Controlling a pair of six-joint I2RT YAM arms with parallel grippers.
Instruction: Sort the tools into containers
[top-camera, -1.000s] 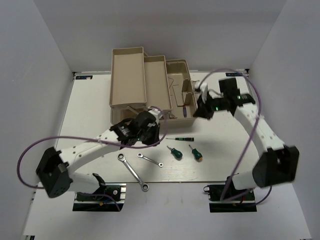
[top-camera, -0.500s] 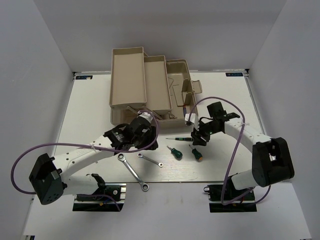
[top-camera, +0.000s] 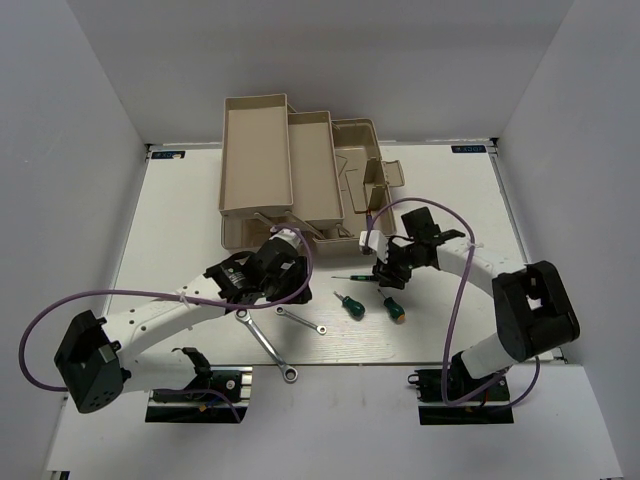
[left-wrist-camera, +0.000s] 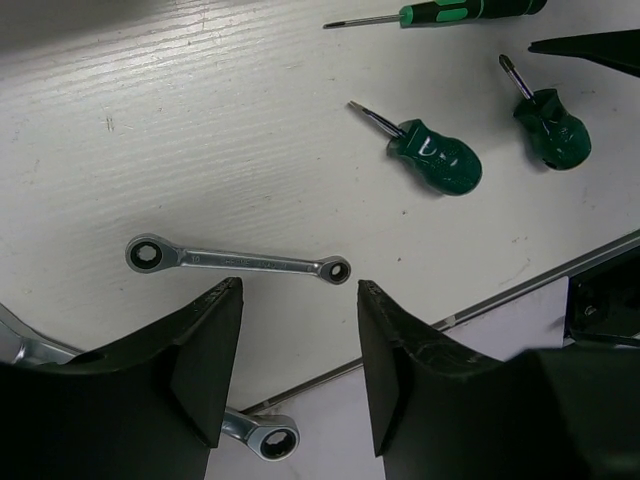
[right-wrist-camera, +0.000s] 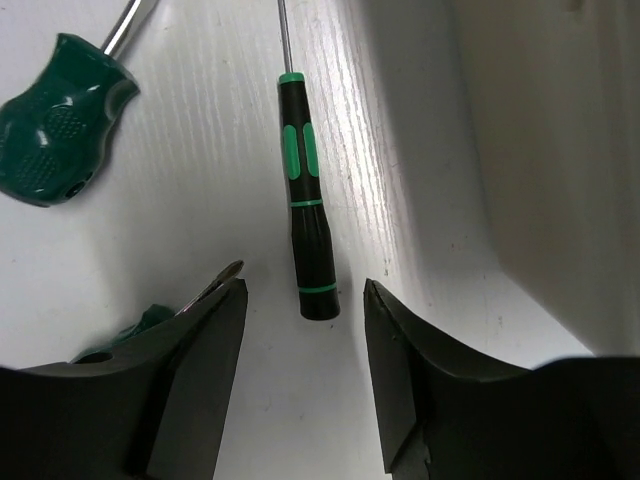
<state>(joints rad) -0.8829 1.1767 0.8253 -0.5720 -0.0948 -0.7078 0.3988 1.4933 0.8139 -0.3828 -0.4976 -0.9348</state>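
Our right gripper (right-wrist-camera: 304, 292) hangs wide over the slim screwdriver (right-wrist-camera: 303, 200), our left gripper (left-wrist-camera: 298, 295) wide over the short wrench (left-wrist-camera: 240, 262). We fear the screwdriver rolls aside as the jaws close.

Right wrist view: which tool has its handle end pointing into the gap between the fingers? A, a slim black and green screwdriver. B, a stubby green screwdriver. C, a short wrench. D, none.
A: the slim screwdriver lies with its handle end between the open fingers of the right gripper, while a stubby screwdriver lies off to one side.
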